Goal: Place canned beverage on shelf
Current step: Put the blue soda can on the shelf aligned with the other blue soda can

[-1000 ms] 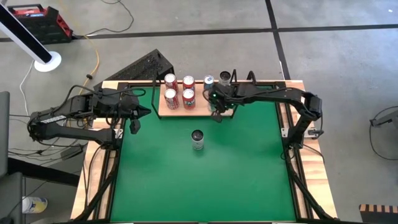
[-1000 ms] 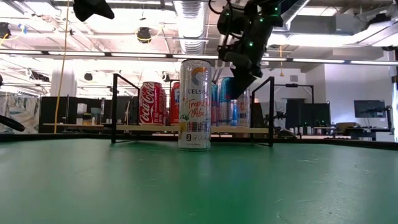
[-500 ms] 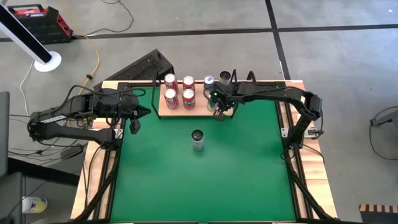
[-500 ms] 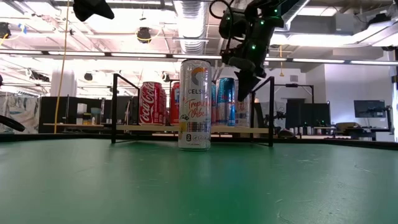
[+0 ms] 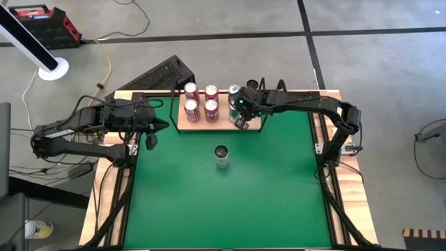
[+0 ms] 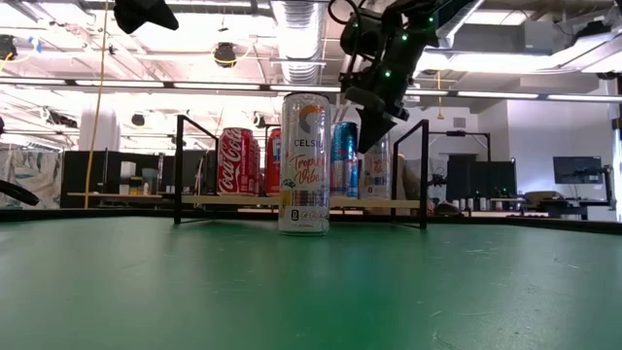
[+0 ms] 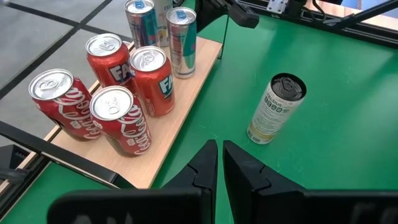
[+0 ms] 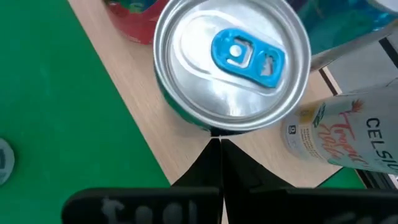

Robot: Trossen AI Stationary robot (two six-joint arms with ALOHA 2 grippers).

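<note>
The shelf (image 5: 224, 126), a light-wood board with black rails, lies at the table's far edge. On it stand several red cans (image 5: 201, 101) and two slim blue cans. My right gripper (image 5: 242, 121) is shut, and its tips are at the nearer blue-tab can (image 8: 231, 62), which stands upright on the board. A white Celsius can (image 5: 221, 157) stands on the green felt near the table's middle. My left gripper (image 7: 219, 165) hangs shut above the table's left side, touching nothing. My right gripper (image 8: 219, 146) has its shut fingertips against the blue-tab can's side wall (image 8: 208, 127), below the rim, on the side that faces the table's right and near edges. The fingers slant down from that side. The can stands upright on the board.
A second white Celsius can (image 8: 339, 134) stands close beyond the blue-tab can, by the shelf's black rail (image 6: 424, 175). Open green felt (image 5: 279, 195) spreads over the near half of the table. Wooden borders run along the table's left and right sides.
My right gripper, still shut, has gone toward the table's far edge and a little left, from the felt in front of the shelf up to the blue-tab can, tipping slightly.
</note>
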